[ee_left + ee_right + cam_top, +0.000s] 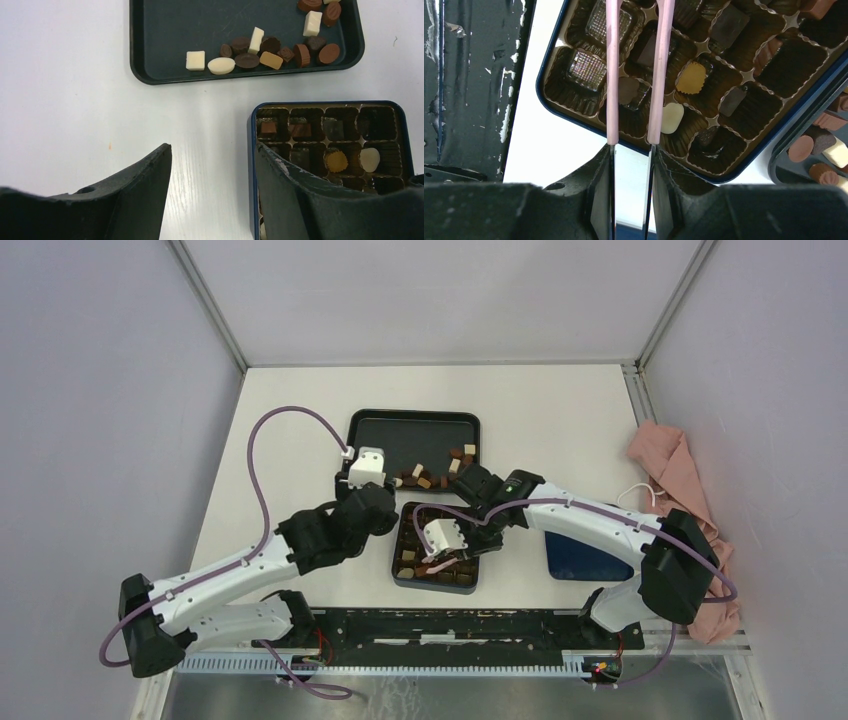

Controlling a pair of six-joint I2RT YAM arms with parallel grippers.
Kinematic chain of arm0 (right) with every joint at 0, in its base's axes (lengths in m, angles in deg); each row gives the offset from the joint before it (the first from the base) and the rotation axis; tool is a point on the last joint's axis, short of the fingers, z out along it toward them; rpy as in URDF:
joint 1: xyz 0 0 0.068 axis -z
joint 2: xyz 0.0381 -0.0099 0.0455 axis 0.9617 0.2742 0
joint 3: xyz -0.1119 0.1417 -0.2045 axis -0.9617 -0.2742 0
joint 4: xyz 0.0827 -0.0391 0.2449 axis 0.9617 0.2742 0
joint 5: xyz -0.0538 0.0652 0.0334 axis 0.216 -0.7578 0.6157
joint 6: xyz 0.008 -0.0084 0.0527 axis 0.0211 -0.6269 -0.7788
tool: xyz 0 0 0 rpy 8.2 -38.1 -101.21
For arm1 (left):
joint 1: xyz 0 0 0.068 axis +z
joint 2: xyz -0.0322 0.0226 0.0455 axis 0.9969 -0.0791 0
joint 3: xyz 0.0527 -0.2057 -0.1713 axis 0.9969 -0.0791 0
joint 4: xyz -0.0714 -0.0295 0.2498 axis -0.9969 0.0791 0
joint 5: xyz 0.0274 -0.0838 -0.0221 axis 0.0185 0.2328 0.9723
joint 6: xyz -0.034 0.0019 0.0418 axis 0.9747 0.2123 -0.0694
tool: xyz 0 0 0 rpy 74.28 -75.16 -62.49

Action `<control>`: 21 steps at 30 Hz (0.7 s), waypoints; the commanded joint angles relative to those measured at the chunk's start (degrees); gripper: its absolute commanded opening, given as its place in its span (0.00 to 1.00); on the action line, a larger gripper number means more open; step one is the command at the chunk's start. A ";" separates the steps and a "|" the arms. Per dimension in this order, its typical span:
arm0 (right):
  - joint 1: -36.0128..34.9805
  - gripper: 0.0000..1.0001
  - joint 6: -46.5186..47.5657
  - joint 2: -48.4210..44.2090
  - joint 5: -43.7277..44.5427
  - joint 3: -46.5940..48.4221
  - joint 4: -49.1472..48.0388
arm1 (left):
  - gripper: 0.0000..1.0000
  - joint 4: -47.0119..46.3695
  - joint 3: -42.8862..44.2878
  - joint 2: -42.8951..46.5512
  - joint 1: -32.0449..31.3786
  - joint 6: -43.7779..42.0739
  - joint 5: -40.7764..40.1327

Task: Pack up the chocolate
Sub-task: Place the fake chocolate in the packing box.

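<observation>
hovering over the bare table (65,100), the left gripper (214,152) is released: its jaws stand wide apart with nothing between them, in the gap between the tray (200,20) and the box (253,125). the right gripper (631,160) is partly open around the pink tweezers (612,75), gripping their metal end. the two pink arms run parallel and apart out over the box, and their tips are cut off at the edge of the wrist view. chocolate (247,60) lies loose in a cluster along the tray's edge nearest the box, dark, mid-brown and cream pieces touching one another. more pieces sit in the box's cells, among them a cream oval (672,118) and a ridged caramel piece (691,77) in neighbouring cells. several cells show only brown liner.
</observation>
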 commanded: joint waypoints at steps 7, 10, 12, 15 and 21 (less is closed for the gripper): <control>-0.33 0.38 -0.82 -0.10 -1.19 3.85 0.70 | 0.69 0.59 2.15 2.61 -0.11 -4.52 -3.11; 0.45 0.37 -1.47 -1.09 -1.64 5.62 1.06 | 0.73 0.49 2.87 3.52 0.23 -5.12 -2.97; 2.59 0.37 -1.54 -1.37 -2.42 7.98 1.72 | 0.75 -0.55 3.19 4.59 1.44 -6.78 -1.93; 7.41 0.36 -1.14 -0.26 -3.30 12.11 2.39 | 0.79 -4.22 3.50 6.22 7.00 -10.32 4.38; 16.81 0.37 0.13 5.76 -0.17 20.04 2.30 | 0.89 -7.54 5.77 4.79 26.51 -15.76 26.53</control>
